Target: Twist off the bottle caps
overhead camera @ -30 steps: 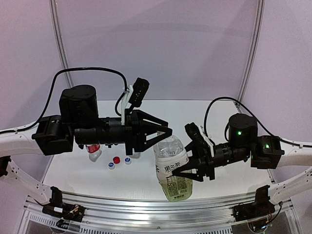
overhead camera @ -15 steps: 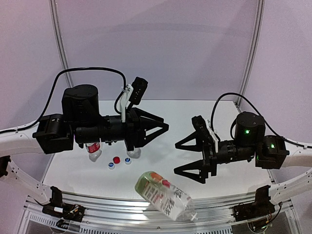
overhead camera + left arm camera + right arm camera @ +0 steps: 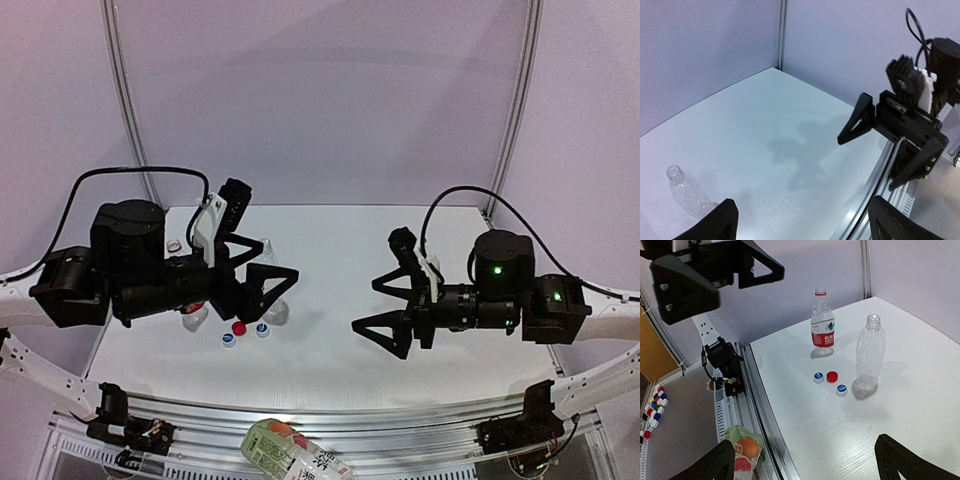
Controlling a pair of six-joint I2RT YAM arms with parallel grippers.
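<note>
Nearest of all, well apart from the red cap point(image 3: 239, 328) and on its near side, the larger bottle point(image 3: 290, 455) lies on its side past the rail point(image 3: 400, 437), off the table point(image 3: 330, 360). I cannot tell from here whether its mouth is open.

One white-and-blue cap point(image 3: 229, 340) sits just beside the red cap at its near left, and the other white-and-blue cap point(image 3: 262, 329) is just to its right. With three caps loose on the table, I judge the unscrewing done.

My left gripper point(image 3: 268, 288) hangs just beyond the red cap, jaws apart and holding nothing. My right gripper point(image 3: 365, 305) is well to the red cap's right, spread wide and also holding nothing.

The slim ribbed bottle point(image 3: 870, 355) stands uncapped just beyond and right of the red cap, under my left fingers. The red-labelled bottle point(image 3: 822, 325) stands upright beyond it to the left.

The danger is twofold. The larger bottle is probably out of my reach, and stretching over the rail could push it farther. The slim bottle looks light and empty, so a low sweep of my left arm would topple it and scatter the caps.
</note>
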